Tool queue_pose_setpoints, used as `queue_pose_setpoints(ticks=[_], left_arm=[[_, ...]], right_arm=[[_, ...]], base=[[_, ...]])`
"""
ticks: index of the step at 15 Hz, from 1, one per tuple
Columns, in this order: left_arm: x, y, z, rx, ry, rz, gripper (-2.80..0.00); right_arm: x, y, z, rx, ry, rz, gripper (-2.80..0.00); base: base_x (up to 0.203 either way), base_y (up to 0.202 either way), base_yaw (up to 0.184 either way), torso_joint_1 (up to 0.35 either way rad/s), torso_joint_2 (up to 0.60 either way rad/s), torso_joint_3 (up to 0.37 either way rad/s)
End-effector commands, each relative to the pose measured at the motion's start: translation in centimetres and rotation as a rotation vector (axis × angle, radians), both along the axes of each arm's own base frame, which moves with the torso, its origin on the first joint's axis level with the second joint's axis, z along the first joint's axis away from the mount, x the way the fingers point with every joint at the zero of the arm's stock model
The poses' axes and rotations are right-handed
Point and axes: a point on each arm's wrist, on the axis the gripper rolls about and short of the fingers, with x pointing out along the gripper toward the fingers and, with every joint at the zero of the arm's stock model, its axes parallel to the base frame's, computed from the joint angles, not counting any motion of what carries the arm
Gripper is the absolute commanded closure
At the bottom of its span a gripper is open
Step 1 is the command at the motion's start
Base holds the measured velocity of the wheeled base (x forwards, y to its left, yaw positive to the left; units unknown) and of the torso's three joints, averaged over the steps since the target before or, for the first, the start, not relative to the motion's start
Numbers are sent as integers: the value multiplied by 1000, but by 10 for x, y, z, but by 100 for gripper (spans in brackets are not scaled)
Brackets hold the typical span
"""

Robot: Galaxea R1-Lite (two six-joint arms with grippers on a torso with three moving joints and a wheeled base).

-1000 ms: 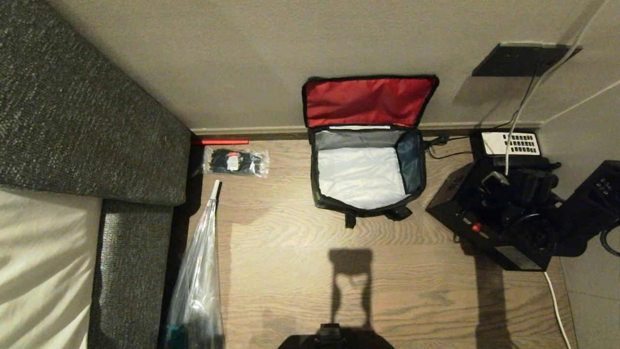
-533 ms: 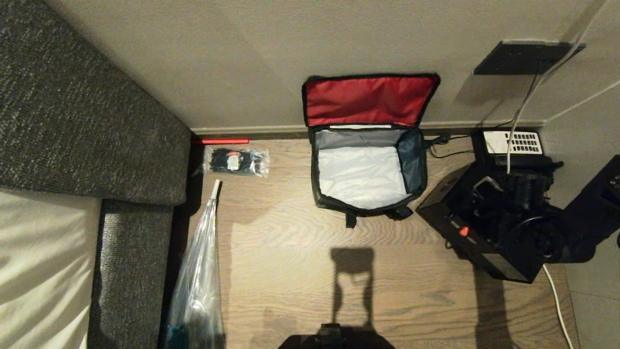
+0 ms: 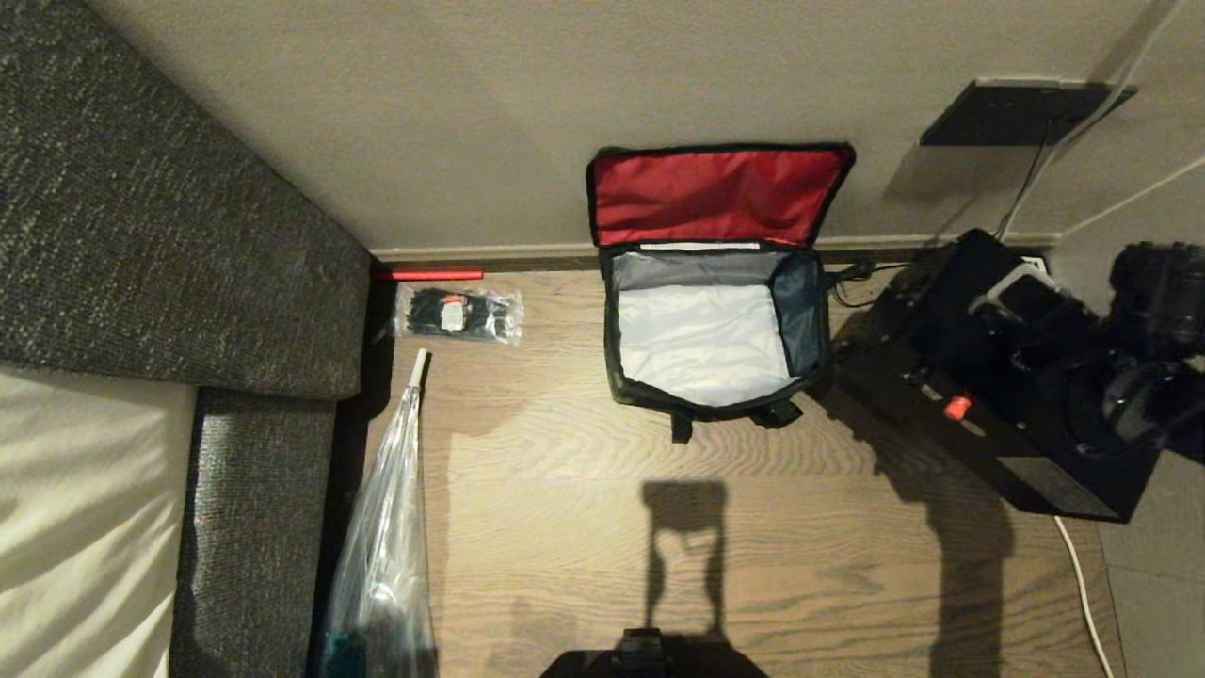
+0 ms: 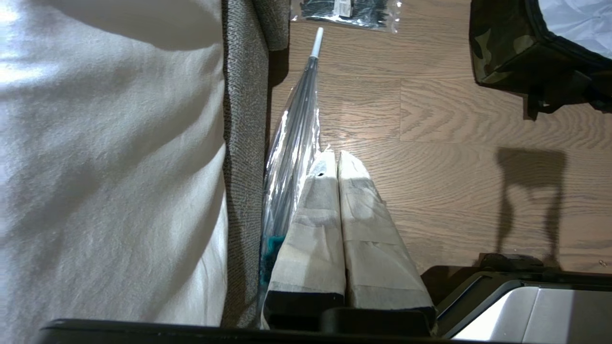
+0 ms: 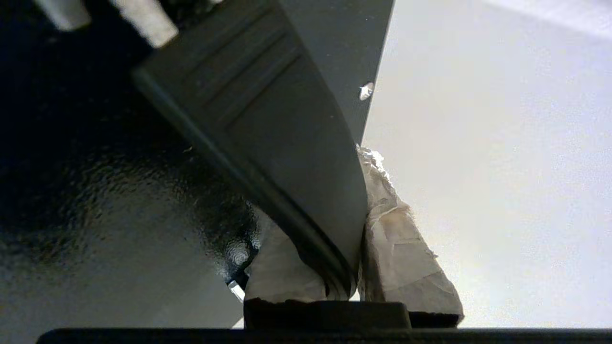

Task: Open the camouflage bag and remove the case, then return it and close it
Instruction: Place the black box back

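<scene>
The camouflage bag stands open on the wooden floor against the wall, its red lid lining leaning back and its pale grey interior empty. In the left wrist view a camouflage corner of the bag shows. The black case, with a small red spot on its side, hangs tilted above the floor to the right of the bag. My right gripper is shut on a black flap on top of the case, with the taped fingers either side of it. My left gripper is shut and empty, parked low beside the sofa.
A grey sofa fills the left side. A clear packet of black ties and a long clear plastic-wrapped item lie near it. A black wall plate with cables sits above the case; a white cable runs along the floor.
The right arm has lifted the case off the floor and carried it up toward the wall; it now covers the desk phone. The bag and left arm have not moved.
</scene>
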Motion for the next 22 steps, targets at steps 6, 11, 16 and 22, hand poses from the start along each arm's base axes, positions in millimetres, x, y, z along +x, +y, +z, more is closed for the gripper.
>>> queue_pose_setpoints(ticks=[6, 11, 16, 22], left_arm=[[0, 0, -1, 0, 0, 3, 0], [0, 0, 0, 0, -2, 1, 0], [0, 0, 0, 0, 0, 1, 0], [0, 0, 0, 0, -1, 1, 0]], right_arm=[[-65, 61, 76, 24, -38, 531, 0], [-35, 102, 64, 177, -41, 772, 0], [12, 132, 63, 263, -84, 977, 0], [30, 157, 76, 335, -37, 1292, 0]], base=[[0, 0, 0, 0, 0, 0], [0, 0, 0, 0, 0, 0], [0, 0, 0, 0, 0, 0], [0, 0, 0, 0, 0, 0]])
